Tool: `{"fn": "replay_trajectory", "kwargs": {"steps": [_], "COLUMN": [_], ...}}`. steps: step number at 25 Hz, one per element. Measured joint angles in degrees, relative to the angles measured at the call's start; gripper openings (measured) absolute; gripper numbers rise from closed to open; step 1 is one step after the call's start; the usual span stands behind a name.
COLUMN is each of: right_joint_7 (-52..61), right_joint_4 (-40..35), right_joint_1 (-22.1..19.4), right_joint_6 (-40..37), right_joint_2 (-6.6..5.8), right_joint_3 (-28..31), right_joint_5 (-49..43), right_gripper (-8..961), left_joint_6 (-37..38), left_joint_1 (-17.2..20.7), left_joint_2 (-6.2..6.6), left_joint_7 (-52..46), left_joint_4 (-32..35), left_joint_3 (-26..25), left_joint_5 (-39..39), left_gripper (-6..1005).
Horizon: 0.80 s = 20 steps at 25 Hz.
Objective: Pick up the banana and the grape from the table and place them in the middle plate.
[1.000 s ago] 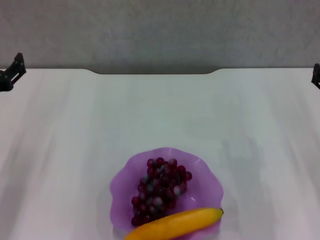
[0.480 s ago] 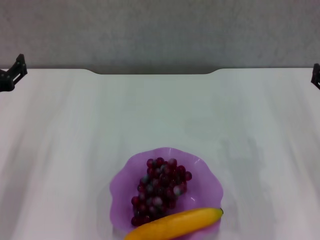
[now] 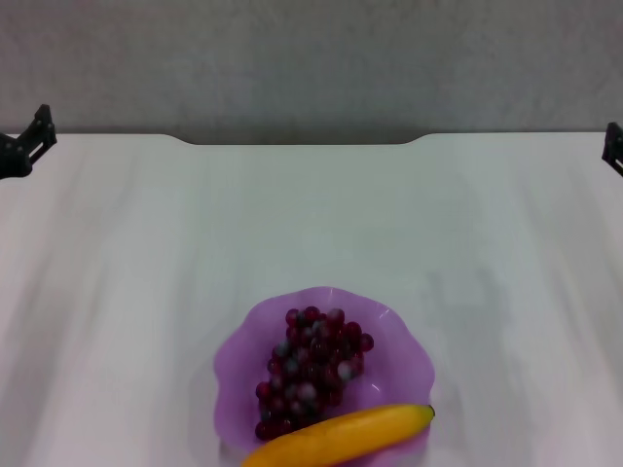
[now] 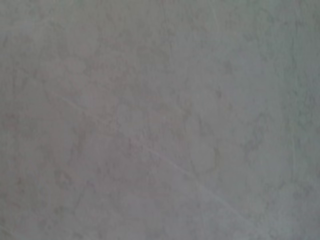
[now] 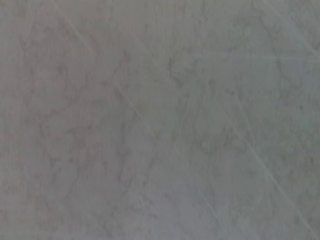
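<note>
- The grape point(image 3: 311, 368) lies inside the middle plate point(image 3: 238, 352), at the near edge of the table point(image 3: 311, 224)
- The banana point(image 3: 341, 437) lies across the plate's near rim, touching the bunch; its dark tip points to the robot's right
- Left gripper point(image 3: 21, 151) sits at the far left edge, right gripper point(image 3: 613, 148) at the far right; both well apart from the fruit; whether either's fingers are parted, I cannot tell

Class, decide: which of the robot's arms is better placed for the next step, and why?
Neither. The yellow banana and dark red grape bunch already lie in the purple scalloped plate; the left gripper and right gripper sit equally far off.
</note>
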Motion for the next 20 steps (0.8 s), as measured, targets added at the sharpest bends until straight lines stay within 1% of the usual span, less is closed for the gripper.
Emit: {"fn": "replay_trajectory", "kwargs": {"steps": [8,12,15,16,17,20], "right_joint_7": [0.0,0.0,0.0,0.0,0.0,0.0], "right_joint_4": [-1.18,-1.98,-2.29,-2.42,-2.47,-2.5], "right_joint_1": [-0.03,-0.18,-0.16,-0.16,-0.17,-0.26], "right_joint_6": [0.06,0.13,0.54,0.61,0.62,0.64], "right_joint_2": [0.01,-0.02,-0.08,-0.08,-0.08,-0.08], "right_joint_3": [-0.71,-1.15,-1.28,-1.28,-1.29,-1.42], "right_joint_5": [-0.09,-0.09,-0.16,-0.17,-0.17,-0.17], "right_gripper": [819,819,819,819,819,819], "left_joint_6": [0.0,0.0,0.0,0.0,0.0,0.0], "left_joint_1": [0.36,0.82,0.88,0.89,0.89,0.91], "left_joint_2": [-0.89,-1.44,-2.2,-2.66,-2.66,-3.22], "left_joint_7": [0.5,1.38,2.72,3.69,3.69,4.39], "left_joint_4": [0.29,-0.65,-0.72,-0.83,-0.83,-0.92], "left_joint_3": [-0.74,-0.82,-0.93,-1.06,-1.06,-1.18], "left_joint_5": [-0.01,0.0,-0.01,-0.01,-0.01,-0.01], "left_gripper": [870,870,870,870,870,870]}}
